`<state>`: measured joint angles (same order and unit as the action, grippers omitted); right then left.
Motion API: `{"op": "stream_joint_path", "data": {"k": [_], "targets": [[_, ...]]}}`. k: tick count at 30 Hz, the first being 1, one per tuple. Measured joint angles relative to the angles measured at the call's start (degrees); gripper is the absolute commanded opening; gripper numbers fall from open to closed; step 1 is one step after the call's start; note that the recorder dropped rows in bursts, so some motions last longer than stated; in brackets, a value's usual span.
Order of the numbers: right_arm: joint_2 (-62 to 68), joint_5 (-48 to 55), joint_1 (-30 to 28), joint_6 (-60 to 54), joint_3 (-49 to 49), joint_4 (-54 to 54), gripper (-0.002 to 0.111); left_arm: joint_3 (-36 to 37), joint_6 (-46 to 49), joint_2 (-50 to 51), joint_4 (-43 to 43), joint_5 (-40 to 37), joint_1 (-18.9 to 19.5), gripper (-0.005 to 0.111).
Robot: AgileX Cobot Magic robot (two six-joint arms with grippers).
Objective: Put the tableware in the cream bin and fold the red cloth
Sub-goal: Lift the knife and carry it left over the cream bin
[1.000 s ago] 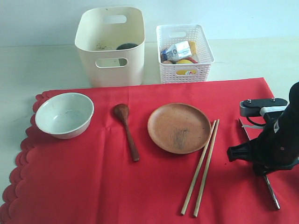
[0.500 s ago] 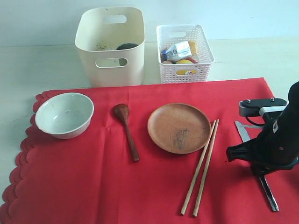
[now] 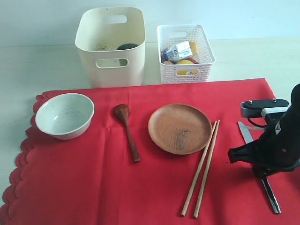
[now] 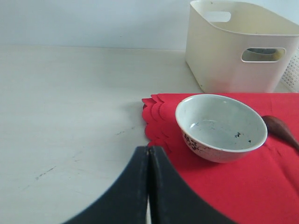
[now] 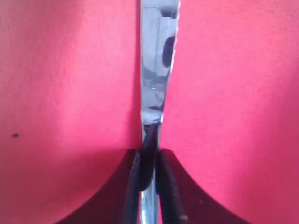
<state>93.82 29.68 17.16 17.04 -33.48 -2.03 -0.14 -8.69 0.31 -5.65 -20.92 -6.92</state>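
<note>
Right wrist view showed the right hand pinched nearly shut on the silver table knife near the blade's base, over the red cloth by the surface's right edge. Recommended: firm grip, level lift, then a high carry to the cream bin at the back edge.

Red cloth holds bowl, spoon, plate, chopsticks, knife.

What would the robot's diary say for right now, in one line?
right pincer: shut on silver knife | left pincer: shut, empty | bowl, plate, spoon, chopsticks: on red cloth, not in cream bin
</note>
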Motion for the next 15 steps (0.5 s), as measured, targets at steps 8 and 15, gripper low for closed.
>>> {"op": "stream_joint_path", "data": {"k": [8,15], "targets": [[-9.87,1.2,0.0,0.0,0.26,0.12,0.0,0.0,0.0,0.0,0.0,0.0,0.0,0.0],[-17.08,8.36,0.0,-1.93,-4.86,0.46,0.0,0.0,0.0,0.0,0.0,0.0,0.0,0.0]]}}
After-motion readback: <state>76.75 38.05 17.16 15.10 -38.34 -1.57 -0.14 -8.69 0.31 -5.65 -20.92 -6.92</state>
